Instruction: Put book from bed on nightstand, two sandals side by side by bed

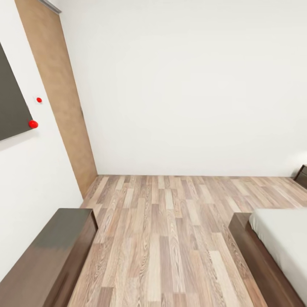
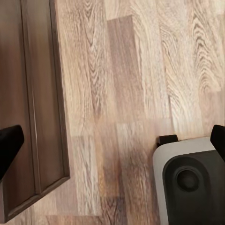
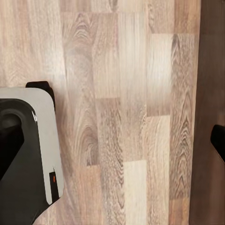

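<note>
Bed (image 1: 279,243) at right, long axis running away toward the far wall; nightstand (image 1: 301,175) beyond; both claws spread open, empty.

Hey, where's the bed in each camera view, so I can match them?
Head view: the bed fills the lower right corner.
Right wrist view: the dark strip along one edge is likely its frame.
Left wrist view: the dark wood is the low cabinet, not the bed.
Shared landmark: the plank floor.
</note>
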Robot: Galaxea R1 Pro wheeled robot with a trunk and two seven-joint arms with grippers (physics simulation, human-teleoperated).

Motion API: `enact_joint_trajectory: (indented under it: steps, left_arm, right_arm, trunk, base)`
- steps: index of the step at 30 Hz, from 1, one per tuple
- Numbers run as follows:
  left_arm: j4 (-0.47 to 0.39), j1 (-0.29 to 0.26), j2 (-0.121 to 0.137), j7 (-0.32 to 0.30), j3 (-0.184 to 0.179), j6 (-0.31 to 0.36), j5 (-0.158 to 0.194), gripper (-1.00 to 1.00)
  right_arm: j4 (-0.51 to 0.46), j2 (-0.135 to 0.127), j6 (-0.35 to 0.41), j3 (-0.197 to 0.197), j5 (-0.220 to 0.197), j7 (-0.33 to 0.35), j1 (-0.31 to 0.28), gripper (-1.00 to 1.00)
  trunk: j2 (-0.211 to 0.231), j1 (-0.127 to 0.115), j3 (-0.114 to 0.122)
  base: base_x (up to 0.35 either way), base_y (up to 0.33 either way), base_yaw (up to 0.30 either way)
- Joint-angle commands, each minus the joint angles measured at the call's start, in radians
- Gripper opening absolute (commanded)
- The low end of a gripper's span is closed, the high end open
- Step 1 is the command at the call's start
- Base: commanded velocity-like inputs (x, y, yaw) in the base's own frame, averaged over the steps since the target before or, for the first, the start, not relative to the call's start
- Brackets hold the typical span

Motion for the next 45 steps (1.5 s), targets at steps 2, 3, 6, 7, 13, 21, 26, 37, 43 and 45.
enact_joint_trajectory:
  steps: [2,3,6,7,13,21,26,37,43,45]
  left_arm:
    - [0.000,-0.001,0.000,0.004,-0.009,-0.003,0.007,1.00]
    - [0.000,-0.001,0.000,0.004,-0.009,-0.003,0.007,1.00]
    - [0.000,-0.001,0.000,0.004,-0.009,-0.003,0.007,1.00]
    - [0.000,-0.001,0.000,0.004,-0.009,-0.003,0.007,1.00]
    - [0.000,-0.001,0.000,0.004,-0.009,-0.003,0.007,1.00]
    - [0.000,-0.001,0.000,0.004,-0.009,-0.003,0.007,1.00]
    - [0.000,-0.001,0.000,0.004,-0.009,-0.003,0.007,1.00]
    - [0.000,0.000,0.000,0.004,-0.009,-0.003,0.007,1.00]
    - [0.000,-0.001,0.000,0.003,-0.009,-0.003,0.007,1.00]
    - [0.000,-0.001,0.000,0.003,-0.009,-0.003,0.007,1.00]
  right_arm:
    - [0.003,-0.001,-0.006,-0.009,0.010,0.002,-0.002,1.00]
    - [0.003,-0.001,-0.006,-0.009,0.010,0.002,-0.002,1.00]
    - [0.003,-0.001,-0.006,-0.009,0.010,0.002,-0.002,1.00]
    - [0.004,-0.001,-0.006,-0.009,0.010,0.002,-0.002,1.00]
    - [0.003,-0.001,-0.006,-0.009,0.010,0.002,-0.002,1.00]
    - [0.003,-0.001,-0.006,-0.009,0.010,0.002,-0.002,1.00]
    - [0.004,-0.001,-0.006,-0.009,0.011,0.002,-0.002,1.00]
    - [0.003,-0.001,-0.006,-0.009,0.013,0.002,-0.002,1.00]
    - [0.004,-0.001,-0.006,-0.009,0.014,0.002,-0.002,1.00]
    - [0.004,-0.001,-0.006,-0.009,0.014,0.002,-0.002,1.00]
  trunk:
    - [-0.002,0.001,-0.002]
    - [-0.002,0.001,-0.002]
    - [-0.002,0.001,-0.002]
    - [-0.002,0.001,-0.002]
    - [-0.002,0.001,-0.002]
    - [-0.002,0.001,-0.002]
    - [-0.002,0.001,-0.002]
    - [-0.002,0.001,-0.002]
    - [-0.002,0.001,-0.002]
    - [-0.002,0.001,-0.002]
  base:
    - [0.299,-0.032,0.000]
    - [0.297,-0.028,0.000]
    - [0.291,-0.020,0.000]
    - [0.285,-0.015,0.000]
    - [0.268,-0.022,-0.001]
    - [0.210,-0.084,-0.084]
    - [0.122,-0.070,-0.194]
    - [0.036,-0.021,-0.248]
    - [0.008,-0.005,-0.265]
    - [0.005,-0.003,-0.267]
